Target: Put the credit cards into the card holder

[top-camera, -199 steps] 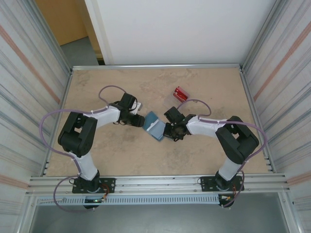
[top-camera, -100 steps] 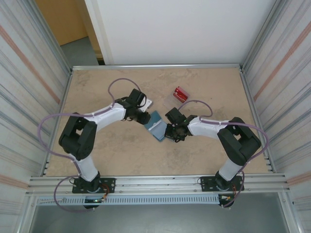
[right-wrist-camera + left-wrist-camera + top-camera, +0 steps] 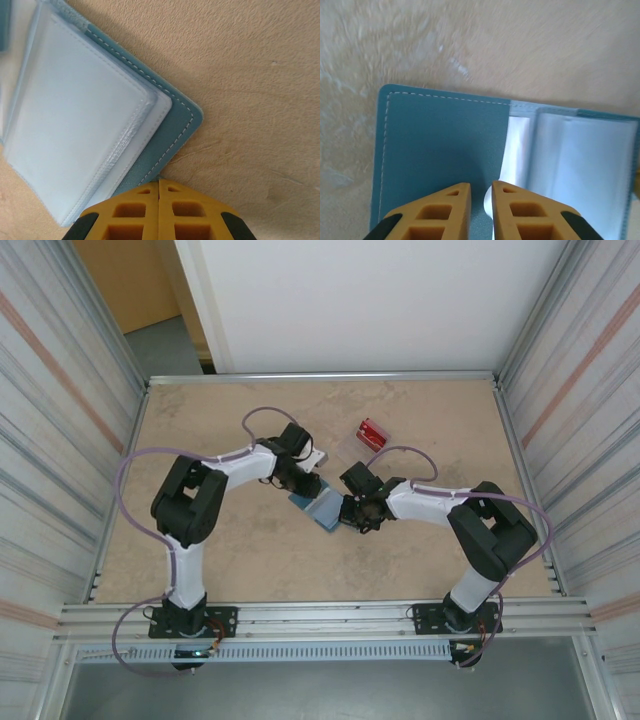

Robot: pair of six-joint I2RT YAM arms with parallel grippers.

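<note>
The teal card holder (image 3: pixel 322 507) lies open in the middle of the table, its clear sleeves (image 3: pixel 75 115) facing up. My left gripper (image 3: pixel 303 483) sits over the holder's left cover (image 3: pixel 440 145). Its jaws (image 3: pixel 481 186) are almost together, and the narrow gap shows a sleeve corner below, with nothing gripped. My right gripper (image 3: pixel 346 512) is shut, its tips (image 3: pixel 159 182) touching the edge of the right cover (image 3: pixel 175 125) near a corner. The red credit cards (image 3: pixel 372 432) lie in a small stack behind the right arm, apart from both grippers.
A clear plastic piece (image 3: pixel 346 446) lies on the table just left of the red cards. Metal rails and ribbed walls close in the tan table (image 3: pixel 250 560) on three sides. Both arms' cables loop above the table.
My left arm swung right onto the card holder's left cover while its jaws narrowed from wide to nearly together. The raised left cover now lies lower. The right arm stayed put.
</note>
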